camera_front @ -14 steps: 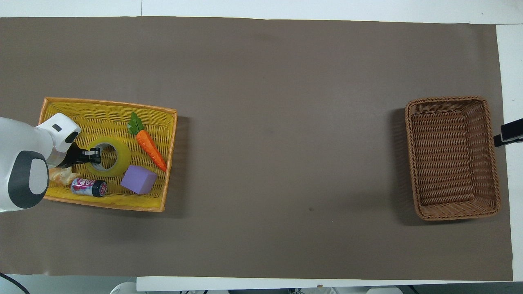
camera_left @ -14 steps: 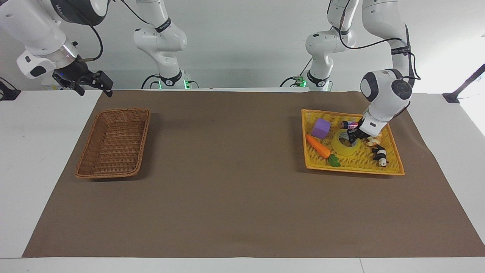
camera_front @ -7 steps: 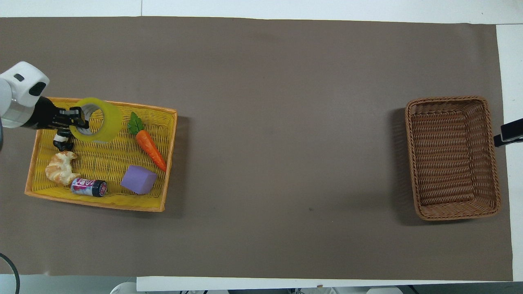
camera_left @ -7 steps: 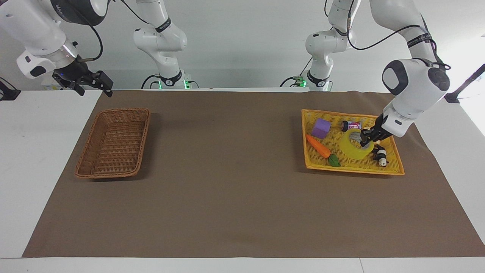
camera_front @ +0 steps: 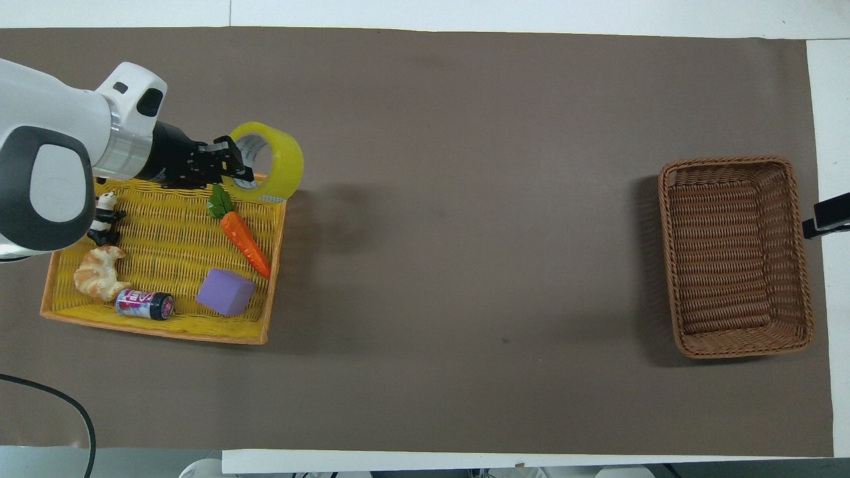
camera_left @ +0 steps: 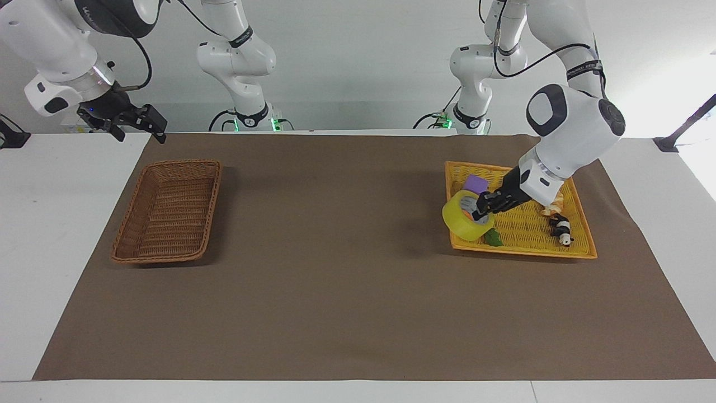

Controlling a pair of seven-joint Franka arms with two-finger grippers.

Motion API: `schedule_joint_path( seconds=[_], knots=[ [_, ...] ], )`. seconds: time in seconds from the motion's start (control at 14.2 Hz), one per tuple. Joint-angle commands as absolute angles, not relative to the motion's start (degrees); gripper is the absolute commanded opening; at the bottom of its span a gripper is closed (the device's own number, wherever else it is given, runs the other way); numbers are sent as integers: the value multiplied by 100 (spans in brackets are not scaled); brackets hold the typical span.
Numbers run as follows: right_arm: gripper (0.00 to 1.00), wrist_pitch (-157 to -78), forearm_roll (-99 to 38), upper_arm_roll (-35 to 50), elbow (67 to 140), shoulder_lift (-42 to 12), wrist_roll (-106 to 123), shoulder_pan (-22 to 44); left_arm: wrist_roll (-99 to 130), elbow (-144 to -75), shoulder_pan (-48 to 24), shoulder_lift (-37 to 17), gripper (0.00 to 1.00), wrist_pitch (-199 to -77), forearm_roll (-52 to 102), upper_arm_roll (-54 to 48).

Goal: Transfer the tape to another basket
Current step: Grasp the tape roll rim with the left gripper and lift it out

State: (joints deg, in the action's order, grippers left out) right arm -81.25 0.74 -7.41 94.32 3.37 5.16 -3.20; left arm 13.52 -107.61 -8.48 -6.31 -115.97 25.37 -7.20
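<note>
The tape [camera_left: 466,223] [camera_front: 284,161], a yellow translucent ring with a pale core, hangs in the air over the edge of the yellow tray [camera_left: 526,230] [camera_front: 166,239] that faces the middle of the table. My left gripper [camera_left: 481,211] [camera_front: 234,166] is shut on the roll's wall, one finger inside the core. The brown wicker basket [camera_left: 168,212] [camera_front: 730,259] sits empty at the right arm's end of the mat. My right gripper [camera_left: 139,130] [camera_front: 825,220] waits open in the air beside that basket, over the white table.
In the yellow tray lie a carrot [camera_front: 246,242], a purple cube [camera_left: 476,183] [camera_front: 226,292], a small can [camera_front: 145,304], a croissant [camera_front: 99,279] and a panda figure [camera_left: 561,229] [camera_front: 105,219]. Brown mat spans the stretch between tray and basket.
My left gripper has lifted the tape off the tray floor and carried it across the tray toward the middle of the table. The right arm has stayed still.
</note>
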Motion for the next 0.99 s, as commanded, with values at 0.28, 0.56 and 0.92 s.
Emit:
schedule_joint_path(
  seconds=[0.28, 0.56, 0.92],
  knots=[
    [100, -7954, 62, -686, 9413, 395, 483, -378, 2057, -10573, -1590, -694, 0, -12050, 2153, -659],
    [100, -8304, -568, -686, 9668, 527, 1466, -413, 2179, -10582, -1749, -694, 0, -12085, 2127, -650],
    [100, -8858, -2632, -694, 10018, 527, 1556, -369, 2285, -10661, -1767, -694, 0, -12287, 2118, -650]
  ],
)
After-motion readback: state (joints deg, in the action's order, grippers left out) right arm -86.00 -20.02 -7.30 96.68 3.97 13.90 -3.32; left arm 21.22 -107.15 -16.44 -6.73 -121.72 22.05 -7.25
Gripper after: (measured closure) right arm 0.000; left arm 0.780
